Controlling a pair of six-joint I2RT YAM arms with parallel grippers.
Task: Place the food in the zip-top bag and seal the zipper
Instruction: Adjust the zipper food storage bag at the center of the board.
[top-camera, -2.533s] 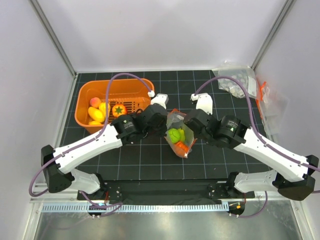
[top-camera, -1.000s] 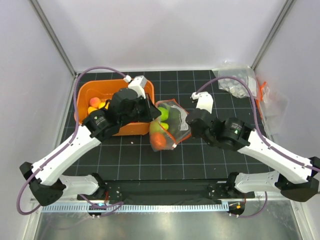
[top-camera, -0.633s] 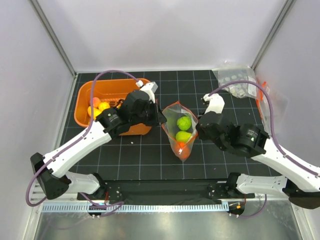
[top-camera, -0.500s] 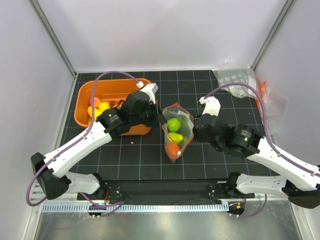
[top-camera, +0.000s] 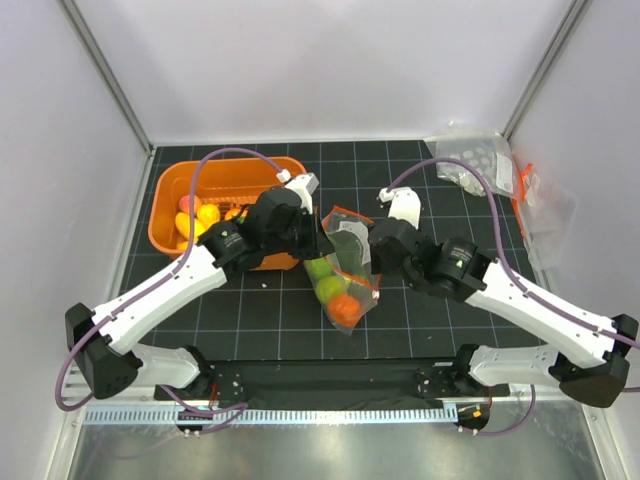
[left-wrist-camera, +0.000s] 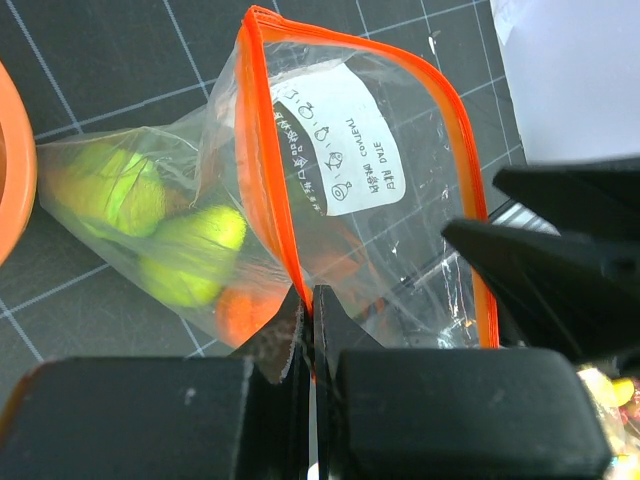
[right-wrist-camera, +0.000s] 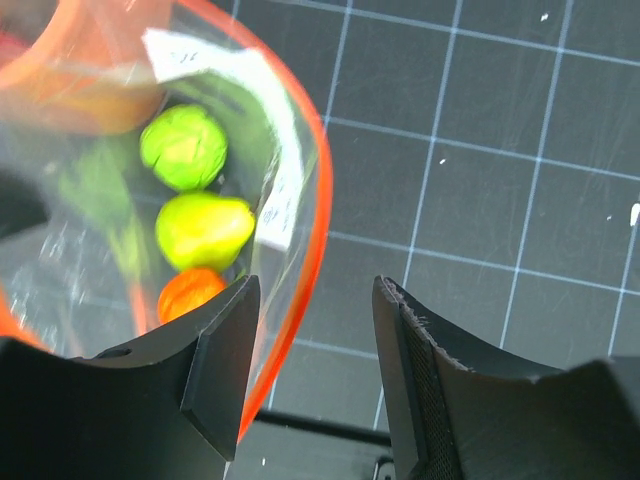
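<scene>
Clear zip-top bag at centre holds green and orange food, left gripper clamps its unsealed zipper, right gripper gapes, more food waits in upper-left basket

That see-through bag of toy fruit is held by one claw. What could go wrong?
The left gripper alone pinches the orange-red zip strip of the clear crinkly plastic bag; it could slip free.
The mouth gapes open, so the green and orange toy fruits inside could spill.
The open right gripper may miss the strip.
</scene>
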